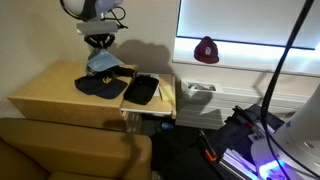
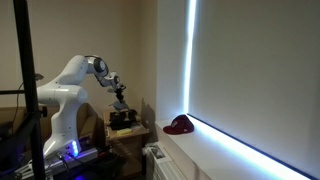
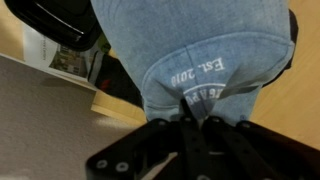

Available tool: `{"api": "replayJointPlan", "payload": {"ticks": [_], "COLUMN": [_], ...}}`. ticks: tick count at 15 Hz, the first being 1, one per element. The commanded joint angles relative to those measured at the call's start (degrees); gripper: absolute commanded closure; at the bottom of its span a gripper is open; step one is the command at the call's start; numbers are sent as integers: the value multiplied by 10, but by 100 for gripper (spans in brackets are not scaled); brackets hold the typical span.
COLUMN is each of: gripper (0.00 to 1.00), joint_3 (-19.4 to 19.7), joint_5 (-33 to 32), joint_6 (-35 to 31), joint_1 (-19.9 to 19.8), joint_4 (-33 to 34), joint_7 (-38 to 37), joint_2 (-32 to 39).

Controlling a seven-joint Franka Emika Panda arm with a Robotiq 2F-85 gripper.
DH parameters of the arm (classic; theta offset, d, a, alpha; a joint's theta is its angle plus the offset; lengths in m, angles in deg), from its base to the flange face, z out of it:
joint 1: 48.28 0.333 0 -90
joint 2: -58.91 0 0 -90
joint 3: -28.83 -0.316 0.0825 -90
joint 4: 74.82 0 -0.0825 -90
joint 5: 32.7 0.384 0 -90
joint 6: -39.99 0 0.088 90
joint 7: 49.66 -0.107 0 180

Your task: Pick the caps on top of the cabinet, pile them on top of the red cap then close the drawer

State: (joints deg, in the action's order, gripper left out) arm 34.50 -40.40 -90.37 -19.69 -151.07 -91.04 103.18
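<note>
While the light blue cap [image 1: 102, 63] hangs a little above the table [image 1: 48, 95], the tool [image 1: 99, 51] holds it from the top. In the wrist view the two fingers of the tool [image 3: 186, 118] are pinched close together on the crown of the light blue cap [image 3: 200, 50]. That cap fills most of the wrist view and has white letters sewn on it.

Right under it lies the dark cap [image 1: 97, 87], flat on the pale wood top of the table. The blue cap is just over the dark one; I cannot tell if they touch.

Just beside the dark cap, the drawer [image 1: 172, 98] is pulled out from the table. It holds a black tray with black walls.

The red cap [image 1: 206, 50] is well apart from the other two. It sits on a white ledge [image 1: 255, 66] under a bright window, with its round top up. In an exterior view the red cap [image 2: 180, 124] sits near the far end of that ledge [image 2: 235, 152], and the white arm [image 2: 68, 85] bends over toward the table with the tool [image 2: 121, 97] pointing down.

A brown seat [image 1: 60, 150] stands close in front of the table.
</note>
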Motion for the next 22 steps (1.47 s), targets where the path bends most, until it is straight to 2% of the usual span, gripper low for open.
{"api": "replayJointPlan", "payload": {"ticks": [1, 7, 12, 13, 14, 15, 18, 20, 21, 22], "gripper": [98, 98, 98, 98, 98, 98, 98, 98, 94, 94], "joint_3": [-5, -3, -19, -35, -6, -66, -129, -174, -165, -182], "joint_5": [-28, -83, -116, -124, -119, -113, -78, -39, -65, -54], "joint_6": [45, 57, 115, 119, 122, 136, 164, 136, 156, 155], "joint_1": [-6, -37, -101, -101, -59, -108, -108, -95, -117, -111], "joint_4": [-81, -233, -362, -402, -429, -426, -437, -456, -429, -432], "joint_7": [-16, -140, -275, -332, -380, -420, -561, -662, -598, -634], "joint_2": [-109, -286, -427, -456, -475, -476, -487, -490, -475, -475]}}
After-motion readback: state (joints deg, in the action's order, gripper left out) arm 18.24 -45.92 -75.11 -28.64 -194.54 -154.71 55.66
